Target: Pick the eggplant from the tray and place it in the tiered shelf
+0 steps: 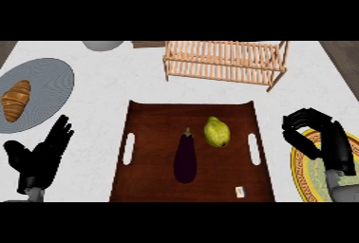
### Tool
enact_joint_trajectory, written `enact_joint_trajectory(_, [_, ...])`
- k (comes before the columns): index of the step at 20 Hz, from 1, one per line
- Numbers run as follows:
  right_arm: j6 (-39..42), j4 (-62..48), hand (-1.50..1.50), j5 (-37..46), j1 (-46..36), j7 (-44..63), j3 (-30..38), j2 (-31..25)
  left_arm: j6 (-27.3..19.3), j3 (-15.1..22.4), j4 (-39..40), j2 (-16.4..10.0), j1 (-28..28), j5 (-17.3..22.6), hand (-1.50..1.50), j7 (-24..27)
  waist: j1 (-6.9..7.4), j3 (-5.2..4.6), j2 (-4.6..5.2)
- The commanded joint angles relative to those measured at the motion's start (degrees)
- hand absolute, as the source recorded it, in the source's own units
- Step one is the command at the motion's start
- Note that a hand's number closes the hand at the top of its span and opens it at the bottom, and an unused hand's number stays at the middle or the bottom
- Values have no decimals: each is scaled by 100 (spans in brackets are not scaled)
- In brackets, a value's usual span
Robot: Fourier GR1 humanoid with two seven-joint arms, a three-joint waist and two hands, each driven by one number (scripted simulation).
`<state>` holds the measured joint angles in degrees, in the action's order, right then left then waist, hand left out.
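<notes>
dark purple eggplant [185, 159] lies lengthwise mid-tray, stem twd the far end, untouched on the brown wooden tray [151, 123]. yellow-green pear [216, 132] sits just beside it, twd the tray's far right. right hand [338, 147] is off the tray's right edge, fingers curled, holding nothing. left hand [42, 159] rests off the tray's left edge, fingers straight & up. tiered shelf [224, 59] stands beyond the tray's far edge, no eggplant in it. looks like nothing's done yet: reach, grasp, lift, carry & place all remain.

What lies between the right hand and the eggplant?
In the head view, only the tray edge with its handle slot lies between right hand and eggplant; the pear sits slightly farther back.
</notes>
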<state>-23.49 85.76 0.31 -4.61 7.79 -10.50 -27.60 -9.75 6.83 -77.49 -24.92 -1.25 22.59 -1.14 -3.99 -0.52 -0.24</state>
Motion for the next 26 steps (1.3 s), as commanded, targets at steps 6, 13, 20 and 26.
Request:
enact_joint_trajectory(6, [-734,2498,-150,1344,1365,2415,-983,-286,-235,229,218,221,450,-11,0,-1079,153,27,-17])
enact_joint_trajectory(13, [282,4024,-150,1594,810,4587,-1577,-608,-109,279,309,301,429,-106,0,-1041,368,31,14])
enact_joint_trajectory(20, [1202,4114,-150,1742,-702,7077,-1911,-293,73,293,344,365,468,-107,0,-948,547,8,44])
enact_joint_trajectory(26, [1334,3098,-150,2569,-1513,7726,-2129,473,90,205,191,269,540,-46,0,-1226,564,11,22])
